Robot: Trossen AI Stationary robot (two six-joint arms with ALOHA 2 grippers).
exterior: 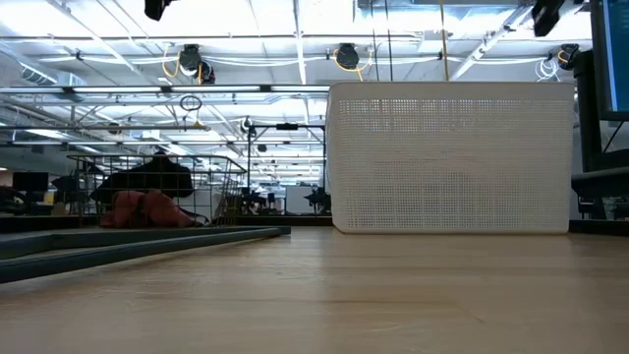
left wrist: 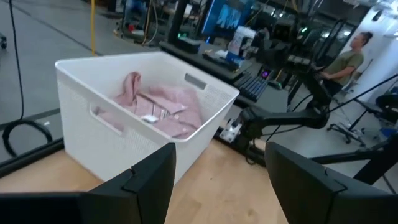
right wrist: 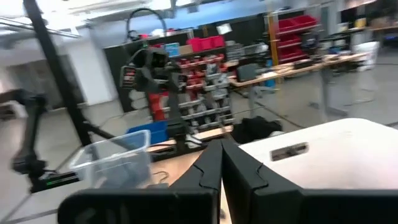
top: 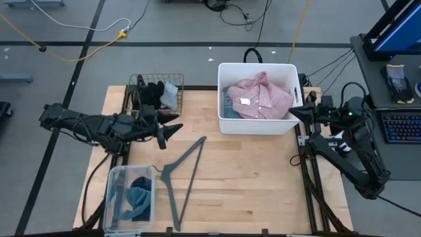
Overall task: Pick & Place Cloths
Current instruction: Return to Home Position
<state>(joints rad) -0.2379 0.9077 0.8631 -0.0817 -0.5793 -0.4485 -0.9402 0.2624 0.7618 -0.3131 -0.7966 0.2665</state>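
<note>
A pink checked shirt (top: pixel 260 97) (left wrist: pixel 163 109) lies in the white bin (top: pixel 223 125) at the far middle of the table. Black and pale grey-blue cloths (top: pixel 160 94) fill a wire basket (top: pixel 135 84) at the far left; the low view also shows a maroon piece (exterior: pixel 145 208) in it. Teal and navy cloths (top: pixel 137 197) sit in a clear tub (top: pixel 112 181) at the near left. My left gripper (top: pixel 172 131) (left wrist: pixel 221 180) hovers open and empty just in front of the wire basket. My right gripper (top: pixel 295 113) (right wrist: pixel 221 168) is shut and empty by the bin's right wall.
A grey clothes hanger (top: pixel 181 174) lies flat on the wood between the clear tub and the white bin. A keyboard (top: pixel 400 126) sits on a desk beyond the table's right edge. A person (left wrist: pixel 351 59) is seated in the room behind the right arm.
</note>
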